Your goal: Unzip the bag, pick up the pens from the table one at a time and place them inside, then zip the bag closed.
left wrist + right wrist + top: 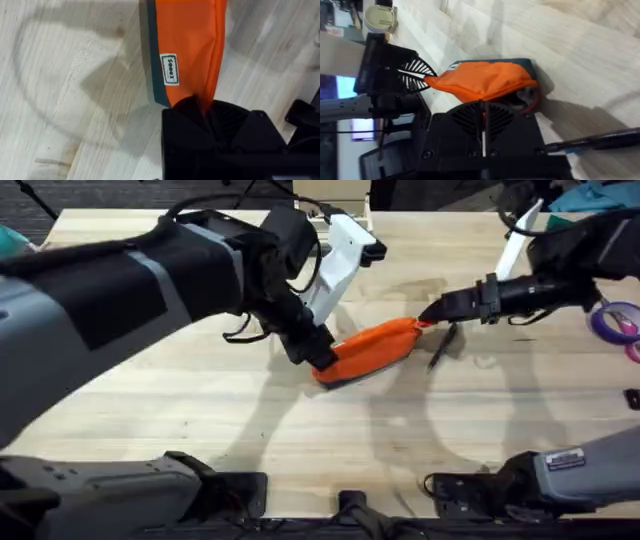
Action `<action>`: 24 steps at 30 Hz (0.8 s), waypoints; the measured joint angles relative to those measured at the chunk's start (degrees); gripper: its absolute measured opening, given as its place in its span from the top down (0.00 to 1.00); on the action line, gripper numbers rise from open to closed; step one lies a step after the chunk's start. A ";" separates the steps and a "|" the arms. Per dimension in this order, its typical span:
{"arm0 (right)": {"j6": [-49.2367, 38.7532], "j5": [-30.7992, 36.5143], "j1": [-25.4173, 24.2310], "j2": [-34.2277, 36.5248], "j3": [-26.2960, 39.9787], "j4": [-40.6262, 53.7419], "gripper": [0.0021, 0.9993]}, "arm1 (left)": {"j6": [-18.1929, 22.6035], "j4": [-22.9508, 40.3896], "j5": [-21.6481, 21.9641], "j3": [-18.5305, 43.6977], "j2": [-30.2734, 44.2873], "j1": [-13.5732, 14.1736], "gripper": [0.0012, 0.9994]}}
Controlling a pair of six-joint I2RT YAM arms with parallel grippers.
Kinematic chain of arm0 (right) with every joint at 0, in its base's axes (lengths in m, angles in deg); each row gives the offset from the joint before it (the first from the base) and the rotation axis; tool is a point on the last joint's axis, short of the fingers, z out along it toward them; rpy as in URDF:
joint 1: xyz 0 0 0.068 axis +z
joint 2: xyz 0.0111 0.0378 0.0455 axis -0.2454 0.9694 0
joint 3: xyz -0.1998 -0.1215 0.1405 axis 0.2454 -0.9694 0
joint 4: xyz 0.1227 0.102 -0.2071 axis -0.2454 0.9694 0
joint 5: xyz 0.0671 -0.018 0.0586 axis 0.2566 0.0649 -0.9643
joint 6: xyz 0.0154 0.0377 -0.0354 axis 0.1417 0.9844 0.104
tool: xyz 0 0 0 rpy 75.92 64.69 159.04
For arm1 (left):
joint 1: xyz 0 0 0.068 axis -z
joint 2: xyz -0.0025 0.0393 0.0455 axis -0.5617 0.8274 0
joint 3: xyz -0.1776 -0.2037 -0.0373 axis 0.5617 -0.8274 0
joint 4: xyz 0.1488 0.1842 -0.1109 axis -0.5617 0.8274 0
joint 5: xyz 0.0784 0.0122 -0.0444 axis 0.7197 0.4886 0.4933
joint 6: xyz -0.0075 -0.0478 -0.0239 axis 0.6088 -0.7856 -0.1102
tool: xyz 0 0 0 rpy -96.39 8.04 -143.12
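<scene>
The orange bag (pixel 375 348) lies in the middle of the table (pixel 200 420), stretched between both grippers. My left gripper (pixel 318 358) is shut on its left end; the left wrist view shows the black jaws (pixel 197 107) pinching the orange fabric of the bag (pixel 187 40) just past a small white label. My right gripper (pixel 428 313) is shut on the bag's right end, where an orange pull loop (pixel 535 100) hangs from the bag (pixel 480 80). One thin dark pen (pixel 443 345) lies just right of the bag, also seen as the pen (pixel 600 140) beside my right fingers.
The white angled piece behind the bag is part of my left arm. A purple tape roll (pixel 618 320) lies near the right edge. Bare table stretches in front of the bag toward the arm bases.
</scene>
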 joint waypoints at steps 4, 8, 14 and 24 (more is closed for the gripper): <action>-0.30 0.00 0.22 -3.54 0.00 0.01 0.97 | 0.00 0.03 -0.02 0.00 0.00 0.01 0.96; -0.70 0.04 1.00 -5.38 0.00 0.12 0.97 | 0.00 0.10 0.00 0.00 0.00 0.01 0.96; -0.92 1.14 2.94 -5.51 0.00 0.27 0.97 | 0.00 0.07 0.00 0.00 0.00 0.01 0.96; -0.85 3.35 9.12 -5.51 0.00 0.18 0.97 | 0.00 0.10 0.00 0.00 0.00 0.01 0.96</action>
